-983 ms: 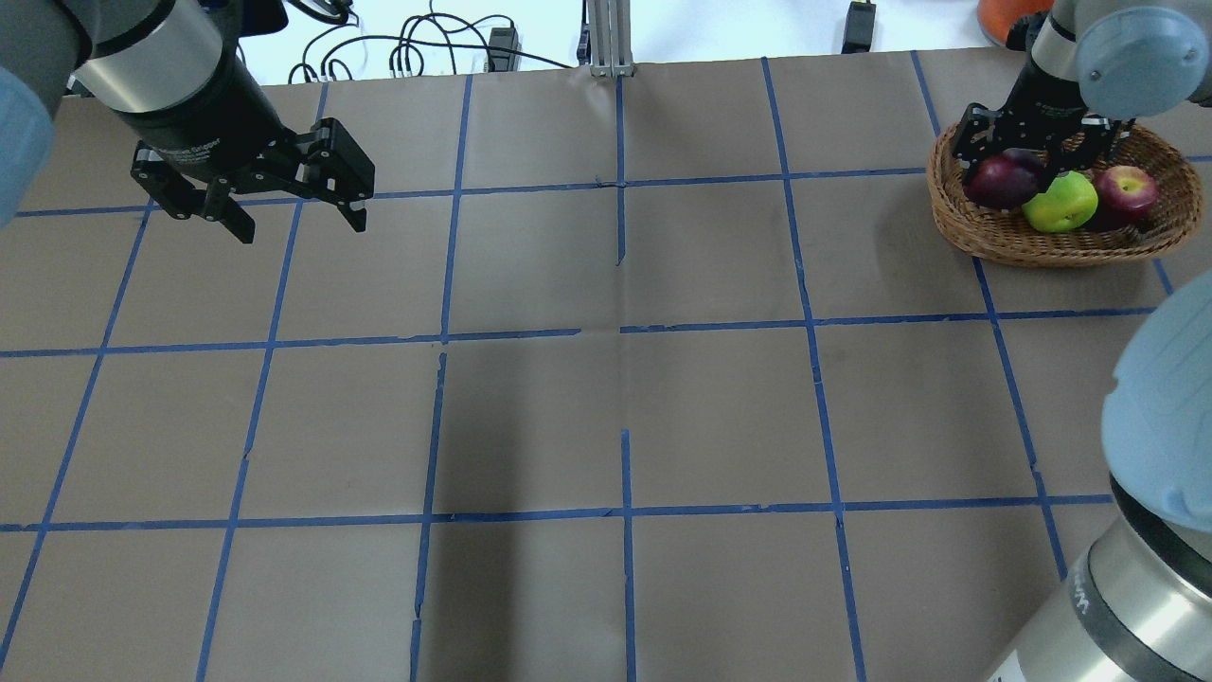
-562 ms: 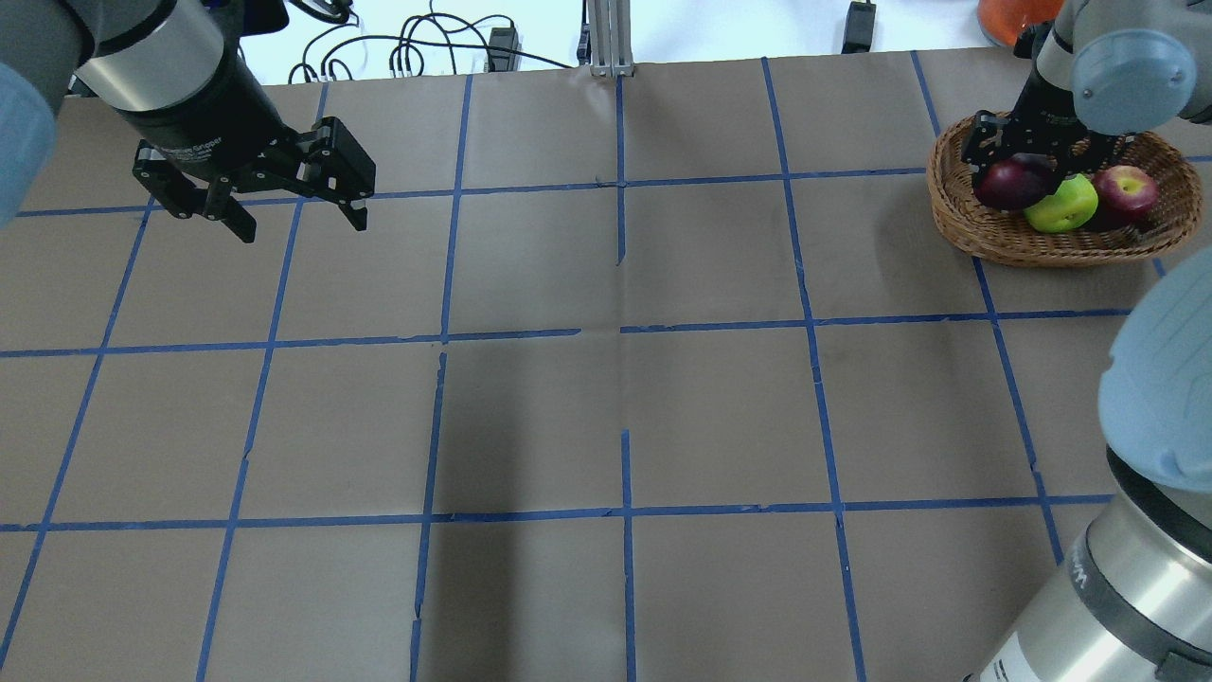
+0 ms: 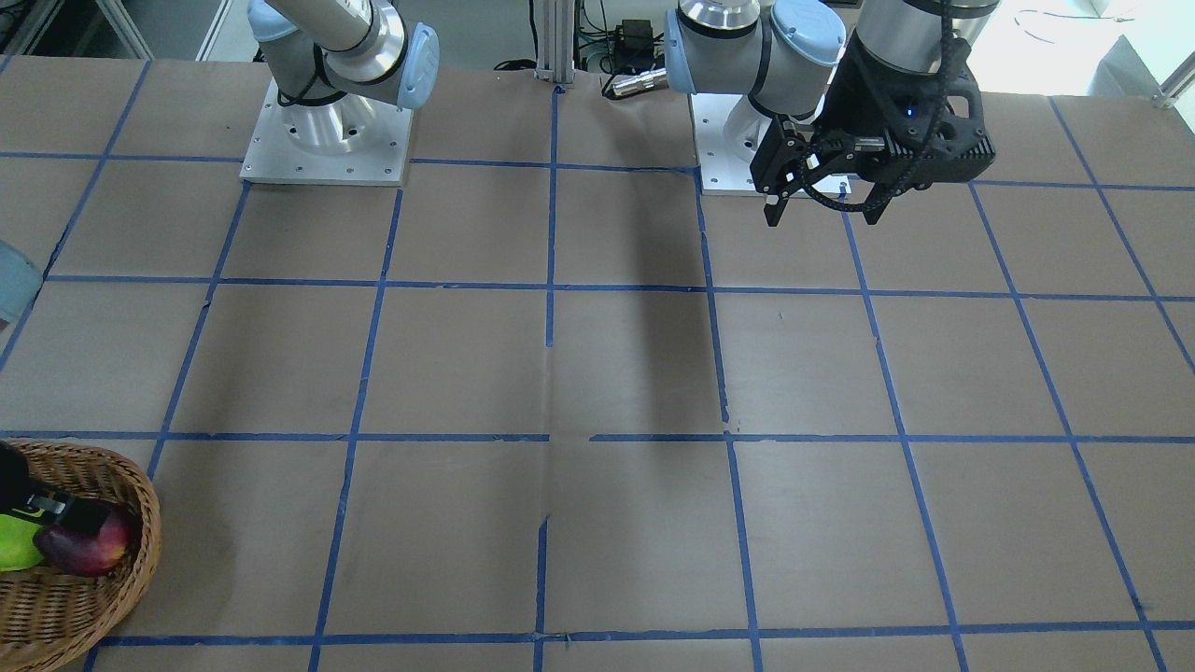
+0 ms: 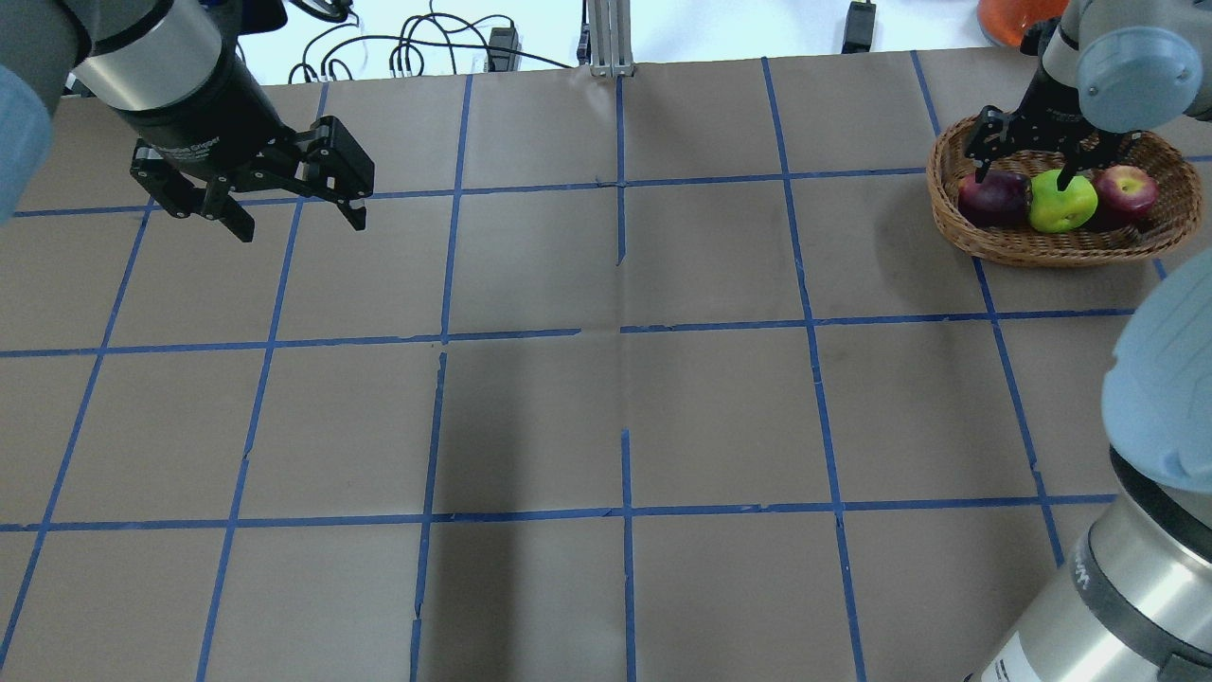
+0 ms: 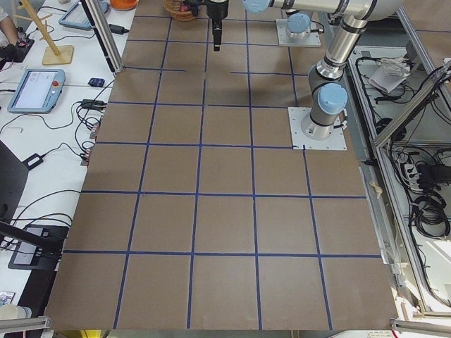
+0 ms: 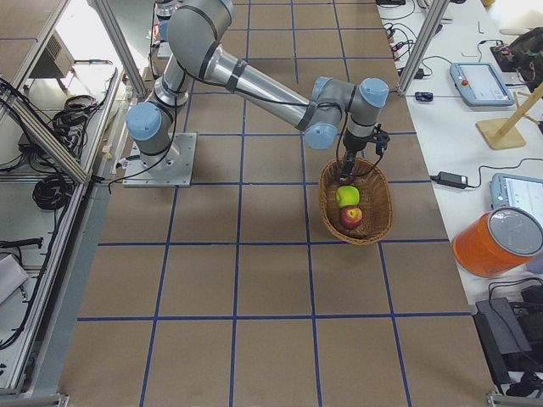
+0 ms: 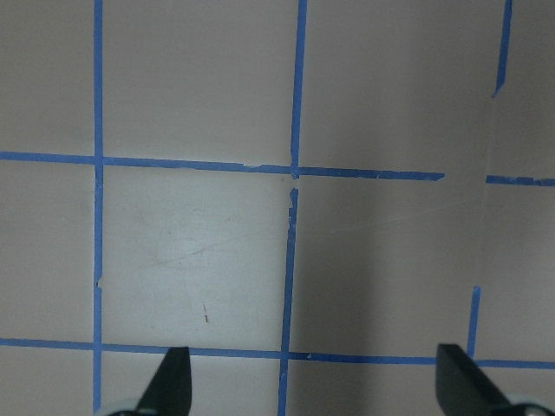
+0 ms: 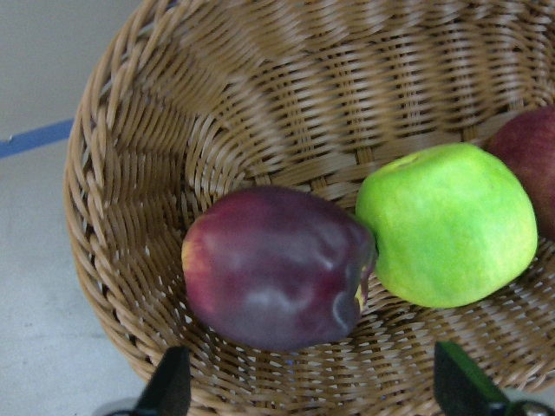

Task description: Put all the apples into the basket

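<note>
The wicker basket [image 4: 1060, 248] stands at the far right of the table. In it lie the maroon apple [image 4: 992, 199], the green apple [image 4: 1062, 201] and the red apple [image 4: 1127, 189], side by side. My right gripper [image 4: 1024, 177] hangs open just above the maroon and green apples and holds nothing. In the right wrist view the maroon apple [image 8: 277, 264] touches the green apple [image 8: 447, 221], with the red apple [image 8: 529, 152] behind, inside the basket [image 8: 217, 130]. My left gripper [image 4: 300, 227] is open and empty over the far left of the table.
An orange container [image 4: 1008, 14] stands beyond the table's far right corner. A metal post [image 4: 606, 38] and cables [image 4: 407, 52] line the far edge. The brown table [image 4: 625, 379] carries a blue tape grid.
My right gripper lowered the maroon apple into the basket and let it go; the apple now rests beside the green one. The left arm has not moved.
</note>
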`<action>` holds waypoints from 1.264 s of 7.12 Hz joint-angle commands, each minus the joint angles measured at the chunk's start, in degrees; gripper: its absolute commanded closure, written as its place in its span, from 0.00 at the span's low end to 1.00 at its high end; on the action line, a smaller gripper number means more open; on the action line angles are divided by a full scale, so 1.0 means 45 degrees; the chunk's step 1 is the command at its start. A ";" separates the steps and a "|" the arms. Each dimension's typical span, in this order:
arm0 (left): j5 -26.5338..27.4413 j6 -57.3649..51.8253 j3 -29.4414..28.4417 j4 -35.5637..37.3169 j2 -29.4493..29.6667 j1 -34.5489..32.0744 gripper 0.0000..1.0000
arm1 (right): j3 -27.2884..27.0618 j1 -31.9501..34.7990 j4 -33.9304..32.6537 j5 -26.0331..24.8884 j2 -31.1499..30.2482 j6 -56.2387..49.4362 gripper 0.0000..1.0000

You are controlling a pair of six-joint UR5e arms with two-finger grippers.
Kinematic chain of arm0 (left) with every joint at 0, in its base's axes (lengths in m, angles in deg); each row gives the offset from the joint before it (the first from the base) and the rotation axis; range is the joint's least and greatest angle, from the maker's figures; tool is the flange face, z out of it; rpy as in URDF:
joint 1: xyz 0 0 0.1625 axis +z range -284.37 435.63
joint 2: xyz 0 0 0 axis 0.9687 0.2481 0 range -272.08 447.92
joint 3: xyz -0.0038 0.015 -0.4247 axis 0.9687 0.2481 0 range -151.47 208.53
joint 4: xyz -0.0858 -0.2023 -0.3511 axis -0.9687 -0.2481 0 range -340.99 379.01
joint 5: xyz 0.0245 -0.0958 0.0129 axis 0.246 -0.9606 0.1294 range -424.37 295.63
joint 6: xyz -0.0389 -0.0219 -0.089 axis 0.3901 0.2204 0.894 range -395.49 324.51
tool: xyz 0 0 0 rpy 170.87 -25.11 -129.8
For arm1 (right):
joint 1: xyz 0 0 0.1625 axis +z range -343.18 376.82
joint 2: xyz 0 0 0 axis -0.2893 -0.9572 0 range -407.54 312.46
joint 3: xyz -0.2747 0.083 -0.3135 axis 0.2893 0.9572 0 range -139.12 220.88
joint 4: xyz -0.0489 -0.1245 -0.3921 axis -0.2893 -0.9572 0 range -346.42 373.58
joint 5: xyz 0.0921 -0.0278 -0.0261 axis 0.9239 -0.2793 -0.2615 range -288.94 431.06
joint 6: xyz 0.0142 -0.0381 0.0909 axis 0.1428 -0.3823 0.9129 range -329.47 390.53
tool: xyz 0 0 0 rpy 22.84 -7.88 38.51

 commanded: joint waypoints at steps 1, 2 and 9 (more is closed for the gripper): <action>-0.0018 -0.0001 0.0000 -0.0001 -0.0001 0.0000 0.00 | 0.0019 0.0242 0.2335 0.0133 -0.1774 0.0069 0.00; -0.0018 -0.0001 0.0000 -0.0001 -0.0001 0.0000 0.00 | -0.0039 0.0688 0.3662 0.0210 -0.3080 0.0166 0.00; 0.0041 0.0716 -0.1809 -0.0951 0.1145 0.0040 0.00 | -0.2963 0.4052 0.4405 0.1578 -0.6565 0.0420 0.00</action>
